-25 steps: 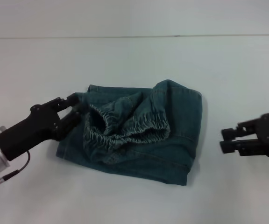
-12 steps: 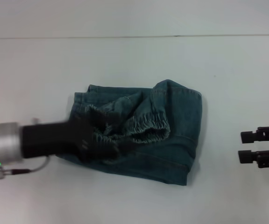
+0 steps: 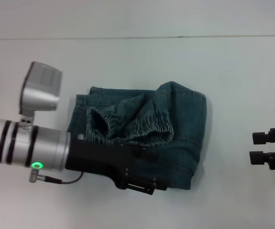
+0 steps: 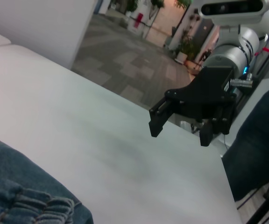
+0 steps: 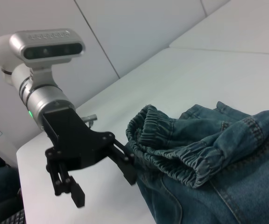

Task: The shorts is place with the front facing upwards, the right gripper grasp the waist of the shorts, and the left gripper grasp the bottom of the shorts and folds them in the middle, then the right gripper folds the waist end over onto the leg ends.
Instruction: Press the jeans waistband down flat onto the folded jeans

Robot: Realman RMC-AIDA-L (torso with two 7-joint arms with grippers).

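The dark blue denim shorts [image 3: 183, 121] lie folded in a bundle on the table, their gathered elastic waist [image 3: 128, 130] bunched up on top. My left gripper [image 3: 144, 183] reaches across the near edge of the shorts. In the right wrist view this left gripper [image 5: 99, 179] is open and holds nothing, with one finger [image 5: 125, 164] against the cloth edge of the shorts [image 5: 218, 168]. My right gripper [image 3: 258, 148] hovers open to the right, clear of the shorts. It shows as the far-off right gripper [image 4: 181, 130] in the left wrist view, beyond a corner of the shorts [image 4: 22, 191].
The white table [image 3: 137, 67] runs wide on every side of the shorts. Its far edge [image 3: 137, 37] crosses the top of the head view. The left arm's silver wrist and camera [image 3: 39, 90] stand over the table left of the shorts.
My left arm has swung from the left side of the shorts rightward across their near edge. The right gripper has drawn back to the right. The shorts keep the same shape.
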